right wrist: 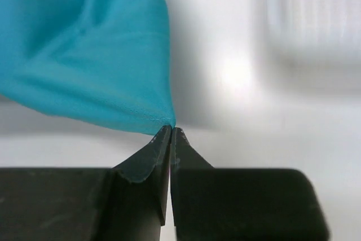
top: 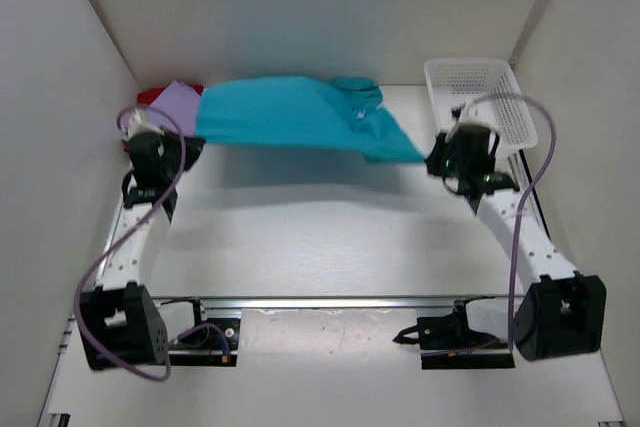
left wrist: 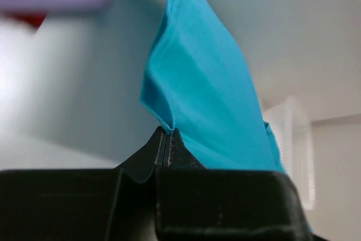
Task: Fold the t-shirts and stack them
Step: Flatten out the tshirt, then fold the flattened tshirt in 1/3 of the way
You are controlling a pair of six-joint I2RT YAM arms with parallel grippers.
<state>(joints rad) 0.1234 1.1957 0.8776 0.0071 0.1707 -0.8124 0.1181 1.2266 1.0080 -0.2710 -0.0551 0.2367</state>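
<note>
Soft teal cloth t-shirt (top: 290,115) spans left-to-right along its long axis, ends pinched by left end effector (left wrist: 167,134) and right end effector (right wrist: 171,130), seemingly above the table (top: 330,237).

Colours: teal shirt (top: 290,112) is plain solid blue-green. The lavender shirt (top: 178,104) is plain pale purple and the red shirt (top: 150,95) deep red. The basket (top: 480,82) is white with a mesh pattern. White table (top: 330,237). The arms (top: 135,247) are white with black joints, the cables (top: 514,267) purple. The left gripper (left wrist: 167,135) and right gripper (right wrist: 171,131) are black. A green light (top: 435,160) shows on the right wrist.
</note>
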